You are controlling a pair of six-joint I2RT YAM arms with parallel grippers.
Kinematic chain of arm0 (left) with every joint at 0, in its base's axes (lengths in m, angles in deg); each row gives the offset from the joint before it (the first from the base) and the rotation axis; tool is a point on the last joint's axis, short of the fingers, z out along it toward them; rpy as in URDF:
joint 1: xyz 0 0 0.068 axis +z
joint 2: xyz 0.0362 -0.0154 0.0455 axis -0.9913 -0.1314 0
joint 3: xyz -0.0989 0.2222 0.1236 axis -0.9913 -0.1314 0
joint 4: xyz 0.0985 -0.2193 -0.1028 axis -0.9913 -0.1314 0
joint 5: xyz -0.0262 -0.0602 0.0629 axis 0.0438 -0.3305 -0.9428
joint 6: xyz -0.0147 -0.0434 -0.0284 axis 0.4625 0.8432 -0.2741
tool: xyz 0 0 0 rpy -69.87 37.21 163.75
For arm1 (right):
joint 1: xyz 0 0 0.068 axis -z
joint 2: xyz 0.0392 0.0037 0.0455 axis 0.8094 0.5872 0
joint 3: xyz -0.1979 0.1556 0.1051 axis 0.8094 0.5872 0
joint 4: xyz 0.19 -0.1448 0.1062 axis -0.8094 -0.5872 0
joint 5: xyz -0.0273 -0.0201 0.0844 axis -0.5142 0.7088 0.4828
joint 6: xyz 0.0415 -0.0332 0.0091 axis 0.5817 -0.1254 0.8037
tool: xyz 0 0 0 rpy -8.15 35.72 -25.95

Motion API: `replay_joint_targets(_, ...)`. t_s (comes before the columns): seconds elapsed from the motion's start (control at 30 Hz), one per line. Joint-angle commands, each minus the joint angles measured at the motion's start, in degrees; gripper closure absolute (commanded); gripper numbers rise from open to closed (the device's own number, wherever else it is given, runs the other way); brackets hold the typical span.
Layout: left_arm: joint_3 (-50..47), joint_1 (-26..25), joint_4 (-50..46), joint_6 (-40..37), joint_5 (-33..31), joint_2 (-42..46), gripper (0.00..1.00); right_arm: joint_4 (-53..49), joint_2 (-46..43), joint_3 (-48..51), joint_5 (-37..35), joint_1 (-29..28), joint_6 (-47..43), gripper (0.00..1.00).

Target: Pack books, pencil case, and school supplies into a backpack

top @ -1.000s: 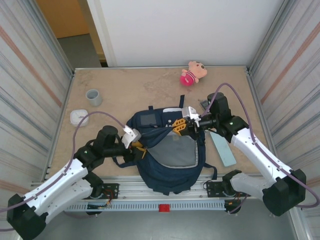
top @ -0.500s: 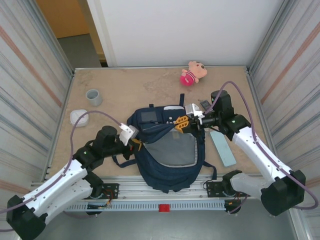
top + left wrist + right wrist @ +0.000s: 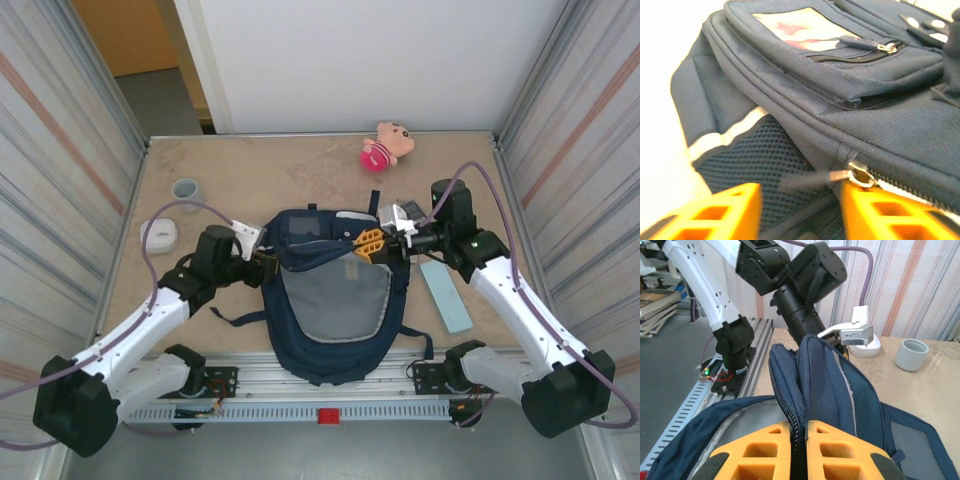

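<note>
Backpack [image 3: 330, 310] sits mid-table [image 3: 260, 170], at the near edge, w/ pencil case [image 3: 446, 296] flat just to its right. Plush toy [image 3: 385, 146] is behind it by the far edge. Cup [image 3: 185, 188] is back-left, white box [image 3: 160, 234] just in front of it.

Plush toy [image 3: 385, 146]: pink and tan, far edge of bench [image 3: 260, 175].
Grey cup [image 3: 186, 188]: upright, far left.
White rounded box [image 3: 159, 235]: near the cup, left edge.
</note>
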Motion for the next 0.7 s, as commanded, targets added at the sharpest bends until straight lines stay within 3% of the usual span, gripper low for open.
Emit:
replay_joint_targets(0.0, 4.1, -5.7, -1.3, -8.8, -1.9, 6.6, 0.32, 4.2, 1.1, -3.8, 4.4, -0.6, -0.3, 1.00)
replay_joint_targets(0.17, 8.7, -15.8, -3.2, -26.0, -1.3, 11.8, 0.20, 3.0, 3.6, -4.2, 2.2, -2.1, -1.8, 1.00)
replay_joint_targets(0.37, 20.7, -24.5, -10.1, -36.7, -7.9, 0.7, 0.09, 1.8, 4.8, -4.6, 0.6, -3.8, -3.1, 1.00)
replay_joint_targets(0.6, 30.7, -27.5, -13.5, -41.6, -15.2, -13.6, 0.06, -0.3, 5.2, -5.2, 0.6, -4.9, -4.7, 1.00)
replay_joint_targets(0.67, 32.5, -27.5, -15.6, -42.8, -15.9, -16.2, 0.13, -0.9, 4.9, -5.4, 0.7, -4.9, -5.1, 1.00)
